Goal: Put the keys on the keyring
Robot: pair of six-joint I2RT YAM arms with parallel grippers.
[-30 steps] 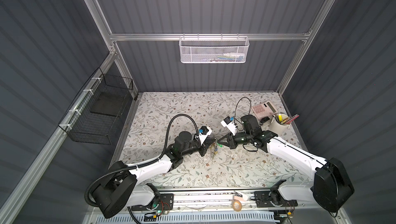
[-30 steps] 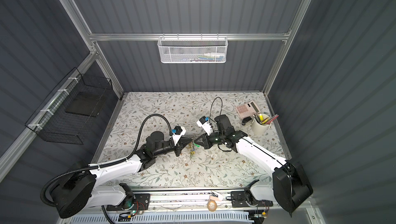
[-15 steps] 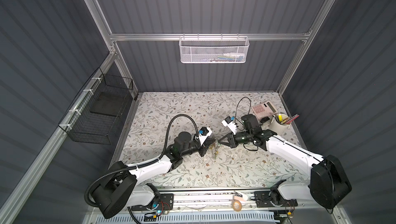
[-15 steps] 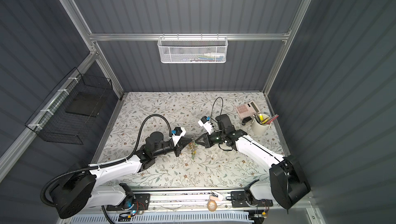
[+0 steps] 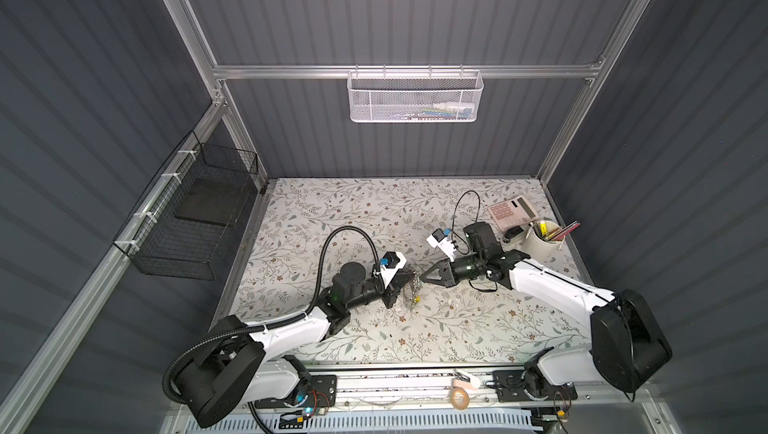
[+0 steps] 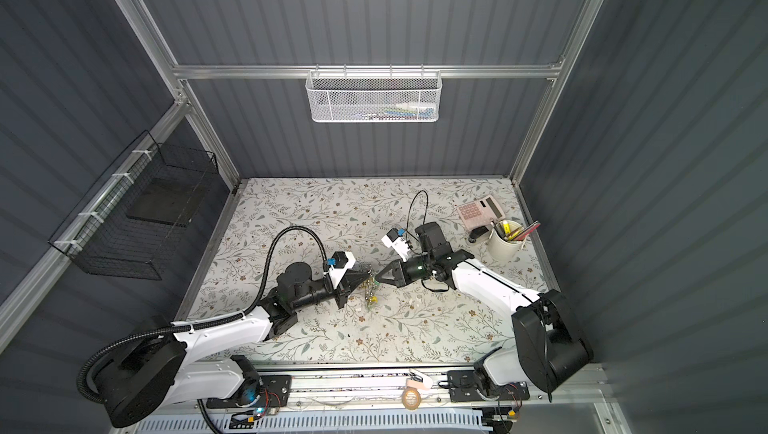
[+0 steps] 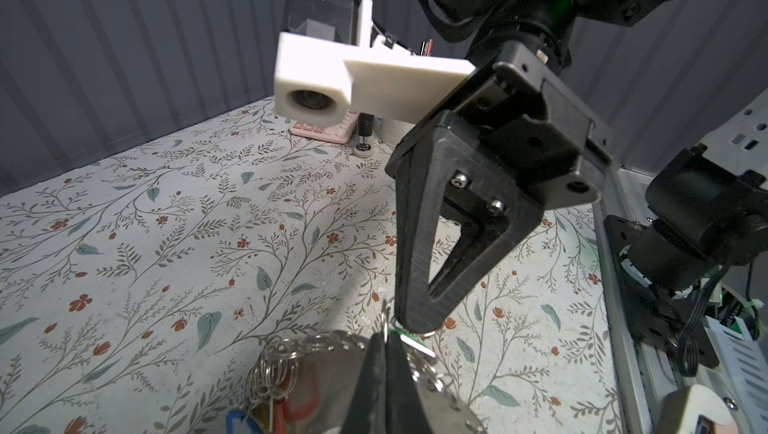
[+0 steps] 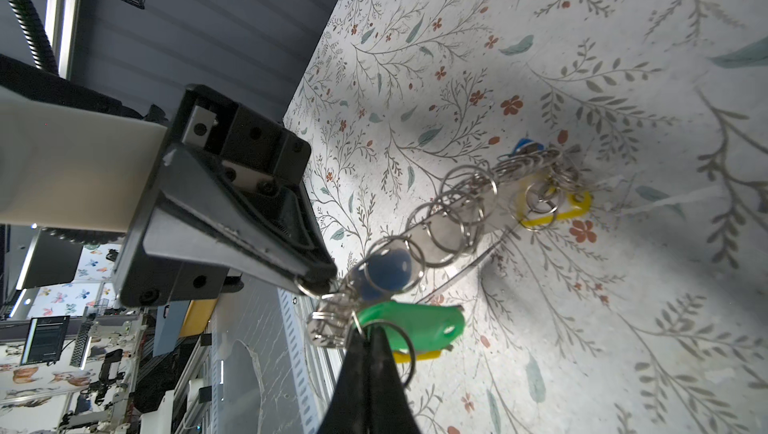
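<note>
Grips the keyring [image 8: 436, 226] in the closed left gripper [image 8: 320, 282], loop dangling toward the table [image 8: 623, 79]; pinches the keys [image 8: 415, 320] in the closed right gripper [image 7: 415, 322], mid-air, just beside the loop's top. Needs firm holds, slow threading, steering clear of the other rings [image 8: 465, 203].

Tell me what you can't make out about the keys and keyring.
Both top views: the keys and keyring, too small to tell apart.
Left wrist view: keyring blurred, edge-cropped, partly behind jaws of the left gripper.
Right wrist view: jaws of the right gripper cover part of the keys' small ring.
</note>
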